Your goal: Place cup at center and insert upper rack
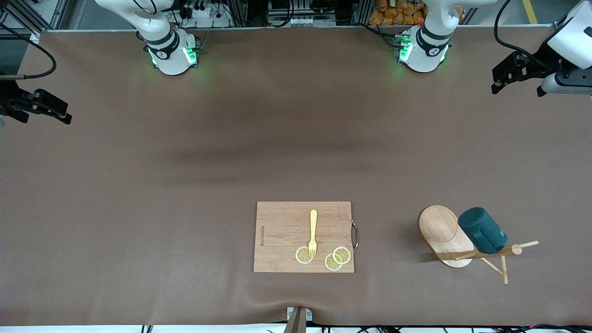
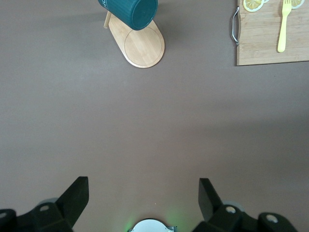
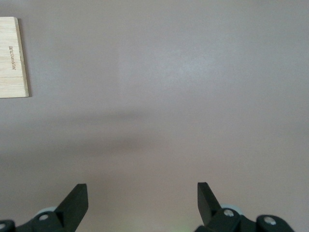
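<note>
Well, the teal cup (image 1: 482,230) is low in the front view, toward the left arm's end of the table. It hangs tipped on a peg (image 1: 527,244) of the little wooden stand (image 1: 439,231), with its closed bottom toward the stand's flat base. It is not in the middle of the brown table (image 1: 185,162). That spot is bare, just above the cutting board (image 1: 282,231) in the frame. The board holds a yellow fork (image 1: 313,231) and lemon slices (image 1: 341,255).

The left gripper (image 2: 144,193) hangs at the top corner of the front view at its own arm's end, and its fingers (image 2: 77,195) are wide apart. The right gripper (image 3: 142,193) waits at the other edge of the frame, with its fingers wide too.

I think the cup needs to go to the middle, and the left arm is closer to it. To do this well, the arm should grip the cup's side firmly and slide it off along the peg, not pull it straight up. The stand looks light and could tip. The cup should be set down upright, clear of the board. I cannot tell which part is the upper rack.
</note>
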`<state>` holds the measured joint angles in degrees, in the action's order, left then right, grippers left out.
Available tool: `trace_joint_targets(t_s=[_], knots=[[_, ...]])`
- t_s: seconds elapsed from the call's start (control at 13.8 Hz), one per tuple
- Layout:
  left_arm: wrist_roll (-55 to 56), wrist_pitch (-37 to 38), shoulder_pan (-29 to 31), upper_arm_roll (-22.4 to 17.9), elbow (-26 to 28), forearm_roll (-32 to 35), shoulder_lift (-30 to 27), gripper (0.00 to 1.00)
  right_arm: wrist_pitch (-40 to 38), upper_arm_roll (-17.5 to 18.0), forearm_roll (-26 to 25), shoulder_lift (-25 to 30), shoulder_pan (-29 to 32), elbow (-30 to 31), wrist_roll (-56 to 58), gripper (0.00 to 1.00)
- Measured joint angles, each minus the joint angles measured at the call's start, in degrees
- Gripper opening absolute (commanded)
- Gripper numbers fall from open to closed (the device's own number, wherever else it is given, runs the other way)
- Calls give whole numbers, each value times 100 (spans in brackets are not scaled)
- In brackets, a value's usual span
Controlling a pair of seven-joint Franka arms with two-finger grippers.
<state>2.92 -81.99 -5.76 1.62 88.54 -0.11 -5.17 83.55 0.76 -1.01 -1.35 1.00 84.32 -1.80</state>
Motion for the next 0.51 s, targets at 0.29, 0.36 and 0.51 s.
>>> trace_joint_targets(t_s=[0.29, 0.36, 0.51], knots=[[0, 0, -32, 25, -17, 0, 3, 100, 0, -2, 0, 0, 0, 0, 0, 100], [0, 0, -44, 33, -30, 0, 3, 100, 0, -2, 0, 0, 0, 0, 0, 100], [0, 0, -50, 45, -53, 0, 3, 100, 0, -2, 0, 0, 0, 0, 0, 100]])
